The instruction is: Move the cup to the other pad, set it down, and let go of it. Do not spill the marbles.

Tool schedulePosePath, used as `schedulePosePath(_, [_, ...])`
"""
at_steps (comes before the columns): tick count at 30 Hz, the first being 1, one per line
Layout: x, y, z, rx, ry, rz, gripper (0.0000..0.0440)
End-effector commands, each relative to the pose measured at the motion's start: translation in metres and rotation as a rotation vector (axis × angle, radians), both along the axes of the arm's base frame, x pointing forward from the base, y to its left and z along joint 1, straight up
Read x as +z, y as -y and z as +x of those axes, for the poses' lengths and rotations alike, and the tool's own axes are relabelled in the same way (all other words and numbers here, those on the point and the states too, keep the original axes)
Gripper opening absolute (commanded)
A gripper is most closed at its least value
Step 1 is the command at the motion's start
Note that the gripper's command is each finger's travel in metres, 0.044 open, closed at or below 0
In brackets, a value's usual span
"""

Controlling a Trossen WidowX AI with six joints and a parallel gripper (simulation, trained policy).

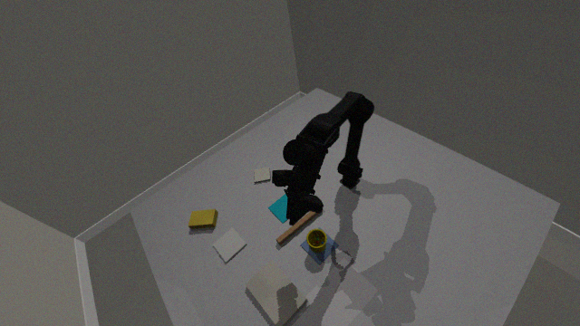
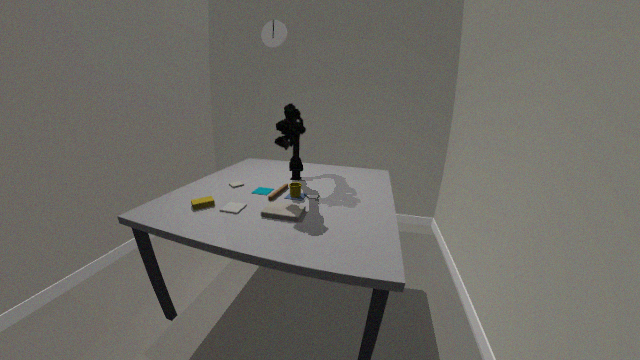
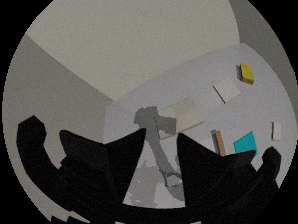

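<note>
A yellow cup (image 1: 316, 240) (image 2: 295, 190) stands upright on the blue pad (image 1: 332, 245) (image 2: 289, 197). The marbles cannot be made out inside it. The teal pad (image 1: 278, 209) (image 2: 263, 191) (image 3: 246, 144) lies beyond a wooden bar from the cup, with nothing seen on it; the arm covers part of it in the top view. My gripper (image 1: 305, 214) (image 2: 283, 144) (image 3: 161, 134) is partly open and empty, high above the table. The wrist view shows a gap between its fingertips. The cup and blue pad do not show in the wrist view.
The wooden bar (image 1: 296, 227) (image 2: 278, 192) (image 3: 220, 143) lies between the two pads. A thick beige slab (image 1: 269, 290) (image 2: 283, 211) (image 3: 186, 117), a white tile (image 1: 229, 244), a yellow block (image 1: 203, 218) (image 2: 203, 202) (image 3: 246, 73) and a smaller pale tile (image 1: 262, 175) also lie on the table.
</note>
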State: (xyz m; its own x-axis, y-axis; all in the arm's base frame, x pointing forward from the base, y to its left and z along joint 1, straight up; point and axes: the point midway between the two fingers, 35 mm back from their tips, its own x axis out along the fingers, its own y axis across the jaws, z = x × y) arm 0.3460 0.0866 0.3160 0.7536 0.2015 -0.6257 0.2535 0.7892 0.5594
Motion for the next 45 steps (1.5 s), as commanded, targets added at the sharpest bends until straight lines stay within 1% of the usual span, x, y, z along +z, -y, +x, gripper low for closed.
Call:
schedulePosePath(1, [-0.004, -0.005, 0.000, -0.013, -0.053, 0.028, 0.0165])
schedulePosePath(11, [-0.020, -0.015, -0.004, -0.077, -0.221, 0.078, 0.0157])
schedulePosePath(19, [-0.039, -0.018, -0.009, -0.129, -0.356, 0.081, 0.0142])
schedulePosePath(29, [-0.070, -0.016, -0.017, -0.186, -0.522, 0.035, 0.0156])
schedulePosePath(45, [-0.116, -0.010, -0.038, -0.255, -0.775, -0.077, 0.0168])
